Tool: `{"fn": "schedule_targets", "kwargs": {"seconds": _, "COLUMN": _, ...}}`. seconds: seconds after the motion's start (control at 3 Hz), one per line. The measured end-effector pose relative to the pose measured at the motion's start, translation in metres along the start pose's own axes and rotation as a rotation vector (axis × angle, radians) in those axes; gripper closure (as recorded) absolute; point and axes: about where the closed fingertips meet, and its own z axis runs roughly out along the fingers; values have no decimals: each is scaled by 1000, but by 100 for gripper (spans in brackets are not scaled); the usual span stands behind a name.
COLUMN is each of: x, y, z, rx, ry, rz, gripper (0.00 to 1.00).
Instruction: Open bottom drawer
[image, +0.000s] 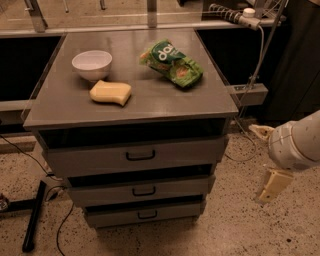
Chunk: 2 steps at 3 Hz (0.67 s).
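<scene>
The grey cabinet has three drawers stacked under its top. The bottom drawer (145, 215) is the narrowest front, lowest down, with a small black bar handle (147, 215) at its centre; it looks pushed in. Above it are the mid-sized drawer (142, 191) and the widest top drawer (135, 156). My gripper (272, 186) hangs at the right of the cabinet, below the white arm (297, 142), well apart from the drawers and at about the height of the cabinet top. It holds nothing.
On the cabinet top (150, 100) lie a white bowl (92, 64), a yellow sponge (110, 93) and a green chip bag (172, 63). A black stand foot (34, 215) and cables lie on the speckled floor at the left. A cable (252, 75) hangs at the right.
</scene>
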Motion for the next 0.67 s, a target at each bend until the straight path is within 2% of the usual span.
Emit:
{"fn": "schedule_targets", "kwargs": {"seconds": 0.33, "x": -2, "y": 9, "z": 17, "rx": -24, "ry": -21, "rz": 1, "gripper": 0}}
{"fn": "schedule_targets", "kwargs": {"seconds": 0.67, "x": -2, "y": 29, "z": 62, "rx": -55, "ry": -67, "rz": 6, "gripper": 0}}
